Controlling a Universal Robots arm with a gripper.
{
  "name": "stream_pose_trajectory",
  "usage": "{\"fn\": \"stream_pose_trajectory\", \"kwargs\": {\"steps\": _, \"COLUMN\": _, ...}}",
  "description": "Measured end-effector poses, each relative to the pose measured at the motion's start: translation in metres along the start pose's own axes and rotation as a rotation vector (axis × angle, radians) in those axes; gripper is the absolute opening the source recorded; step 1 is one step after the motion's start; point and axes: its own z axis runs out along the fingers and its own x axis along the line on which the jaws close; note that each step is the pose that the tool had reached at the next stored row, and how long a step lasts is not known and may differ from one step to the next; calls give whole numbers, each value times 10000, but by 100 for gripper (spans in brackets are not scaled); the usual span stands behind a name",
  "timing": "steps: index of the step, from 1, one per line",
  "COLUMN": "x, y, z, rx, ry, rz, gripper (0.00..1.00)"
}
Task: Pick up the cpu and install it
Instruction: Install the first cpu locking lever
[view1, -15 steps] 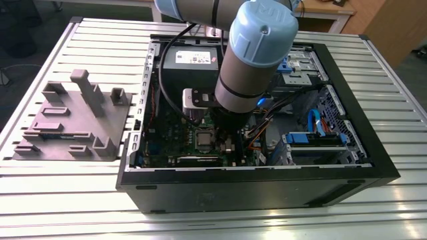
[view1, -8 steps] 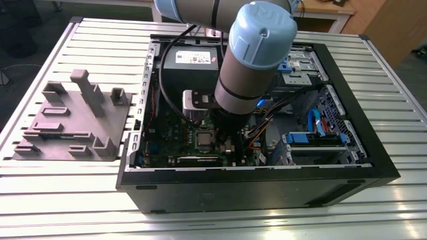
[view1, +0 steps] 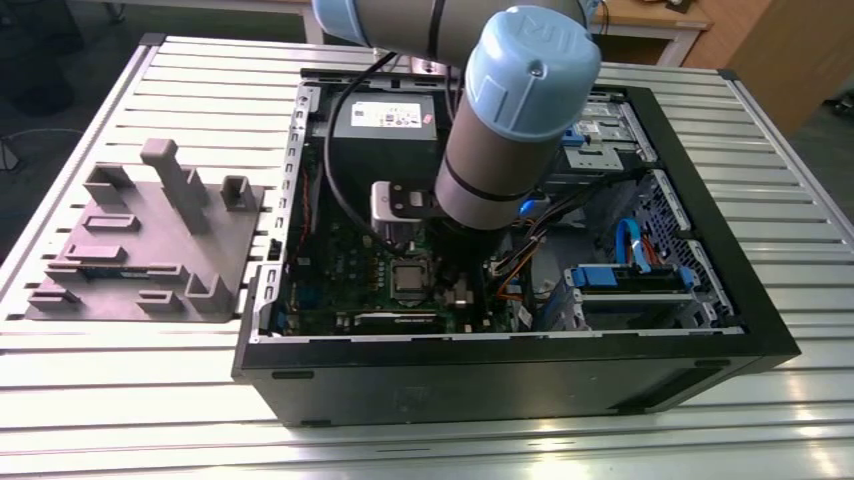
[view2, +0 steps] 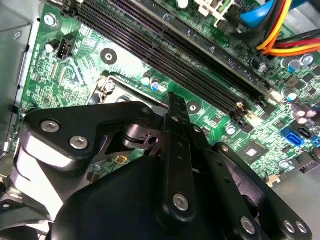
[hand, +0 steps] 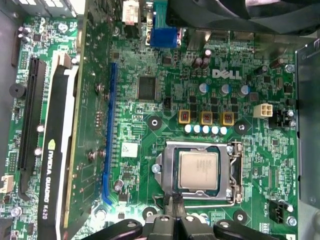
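The cpu is a small silvery square lying flat inside the metal socket frame on the green motherboard. In the exterior view the cpu shows in the open PC case, just beside the lower end of the arm. My gripper hovers just off the socket's edge, a little above the board. Its black fingers are pressed together with nothing between them. In the second wrist view the gripper reaches over the socket corner and hides most of it.
A black graphics card stands along one side of the board, and long memory slots with coloured cables run along the other. The case wall rings the work area. A grey fixture sits on the slatted table at the exterior view's left.
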Motion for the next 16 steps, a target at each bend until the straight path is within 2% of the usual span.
{"fn": "stream_pose_trajectory", "kwargs": {"steps": 12, "x": 1, "y": -19, "z": 15, "rx": 1, "ry": -18, "rz": -2, "gripper": 10}}
{"fn": "stream_pose_trajectory", "kwargs": {"steps": 14, "x": -1, "y": -18, "z": -12, "rx": 6, "ry": -29, "rz": -4, "gripper": 10}}
{"fn": "stream_pose_trajectory", "kwargs": {"steps": 16, "x": -4, "y": -10, "z": -87, "rx": 2, "ry": -26, "rz": -3, "gripper": 10}}
